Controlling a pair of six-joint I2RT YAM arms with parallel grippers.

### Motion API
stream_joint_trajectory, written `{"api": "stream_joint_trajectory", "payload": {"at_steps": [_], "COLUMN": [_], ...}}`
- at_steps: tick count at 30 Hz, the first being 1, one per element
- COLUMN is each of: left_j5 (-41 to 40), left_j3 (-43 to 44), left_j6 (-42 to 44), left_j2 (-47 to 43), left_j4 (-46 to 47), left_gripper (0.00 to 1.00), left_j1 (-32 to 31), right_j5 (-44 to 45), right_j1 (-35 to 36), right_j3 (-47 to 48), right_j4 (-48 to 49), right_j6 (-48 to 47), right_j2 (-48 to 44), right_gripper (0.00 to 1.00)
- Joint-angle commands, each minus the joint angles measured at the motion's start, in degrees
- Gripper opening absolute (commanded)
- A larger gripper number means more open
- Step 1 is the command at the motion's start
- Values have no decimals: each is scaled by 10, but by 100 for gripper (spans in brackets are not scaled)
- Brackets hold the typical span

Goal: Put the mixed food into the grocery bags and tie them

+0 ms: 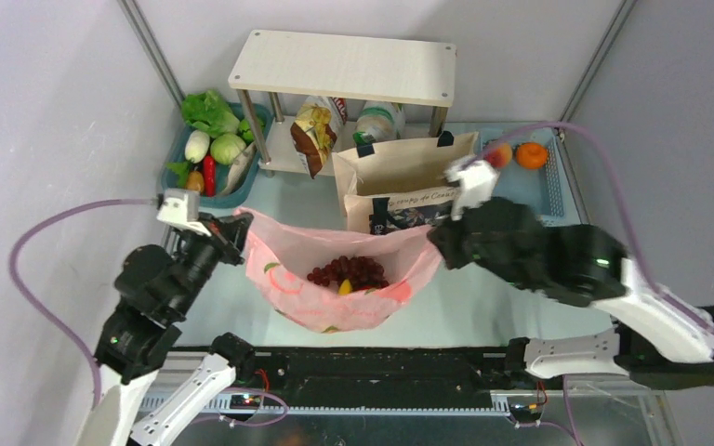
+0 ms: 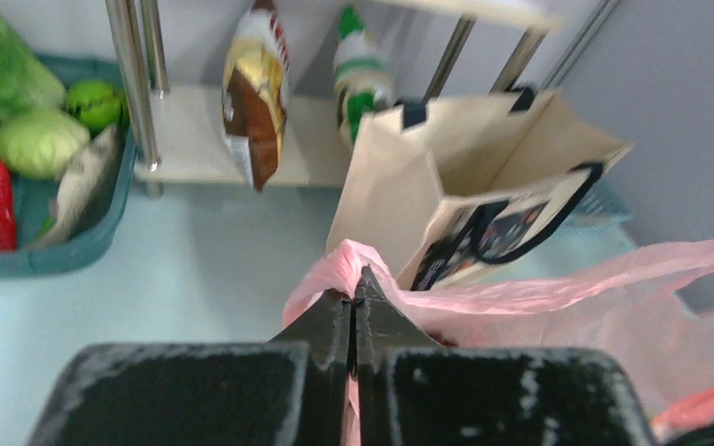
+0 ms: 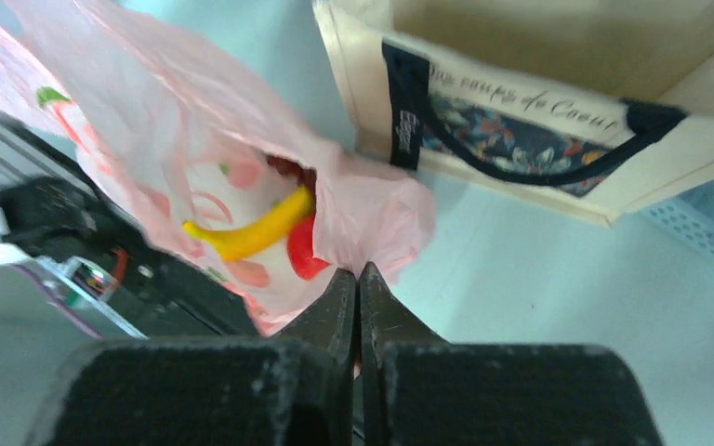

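Fruit lies inside the pink bag (image 1: 284, 279) in the top view: a dark red grape bunch (image 1: 349, 271), and a yellow banana (image 1: 345, 287) touching its near side. The bag hangs open and wide above the table (image 1: 232, 311), between the two arms. The left gripper (image 1: 240, 234) holds the bag's left edge and the right gripper (image 1: 437, 243) holds its right edge, so the mouth is pulled into a long shape. Just behind the bag the canvas tote (image 1: 400, 177) stands upright with its mouth open. Behind the tote is a low shelf (image 1: 344, 65), and a crisp packet (image 1: 315, 135) leans under it. A teal basket (image 1: 175, 175) with vegetables is at the far left. A blue basket (image 1: 550, 181) at the far right holds an orange fruit (image 1: 531, 154).

In the left wrist view the two fingers are pressed together, and a fold of pink plastic is pinched between their tips. The plastic runs from there to the right as a tight band. The tote stands beyond it, and the crisp packet is upright on the shelf's lower board.

In the right wrist view the fingers are also closed, with a gathered corner of the pink bag caught between the tips. Through the bag's open mouth the banana is seen, and a red apple (image 3: 302, 253) touches it on the lower side. The tote's dark floral panel is close behind, at the upper right.
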Motion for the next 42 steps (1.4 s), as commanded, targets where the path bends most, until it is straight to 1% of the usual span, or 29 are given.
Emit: {"api": "stream_joint_trajectory", "payload": {"at_steps": [1, 4, 8, 11, 14, 16, 18, 19, 20, 21, 22, 23, 25, 28, 30, 31, 32, 34, 37, 38, 42], "left_j5": [23, 53, 99, 91, 84, 84, 83, 74, 65, 47, 39, 31, 32, 29, 37, 45, 49, 56, 23, 14, 14], "left_j3": [126, 154, 141, 128, 128, 132, 139, 147, 153, 169, 181, 206, 244, 297, 317, 321, 326, 331, 335, 334, 331], "left_j6": [-23, -40, -63, -63, -51, -45, -36, -35, -31, -29, -28, -27, -25, -25, -41, -50, -71, -98, -137, -149, -199], "left_j2": [34, 62, 104, 130, 159, 176, 193, 199, 210, 215, 228, 233, 246, 270, 287, 292, 304, 325, 371, 382, 445], "left_j4": [-21, -27, -27, -26, -24, -24, -22, -21, -22, -28, -35, -45, -52, -56, -58, -58, -57, -56, -52, -46, -21], "left_gripper": [0, 0, 0, 0, 1, 6, 16, 38, 53, 80, 90, 97, 99, 100, 100, 100, 100, 100, 100, 100, 100], "left_j1": [3, 3, 4, 4, 4, 3, 3, 3, 3, 5, 8, 16, 35, 64, 99, 133, 153, 219, 264, 292, 360], "right_j5": [33, 2, -28, -51, -87, -108, -133, -142, -159, -177, -186, -205, -229, -252, -261, -265, -267, -271, -275, -277, -296], "right_j1": [-11, -47, -81, -107, -150, -181, -210, -220, -238, -254, -262, -278, -301, -318, -322, -322, -322, -322, -322, -322, -322], "right_j3": [31, 57, 45, 24, -4, -25, -47, -54, -69, -77, -95, -103, -123, -149, -158, -161, -161, -163, -172, -175, -191], "right_j4": [102, 102, 102, 118, 129, 135, 144, 146, 153, 158, 168, 172, 182, 197, 202, 203, 205, 205, 213, 215, 224], "right_j6": [-50, -75, -80, -84, -87, -84, -83, -80, -77, -74, -70, -68, -61, -53, -55, -56, -59, -62, -66, -68, -85], "right_j2": [-94, -101, -107, -118, -129, -135, -140, -141, -142, -143, -144, -143, -140, -139, -140, -141, -141, -146, -165, -177, -208], "right_gripper": [0, 0, 0, 0, 0, 0, 0, 0, 0, 0, 0, 0, 0, 0, 0, 0, 0, 0, 0, 0, 0]}}
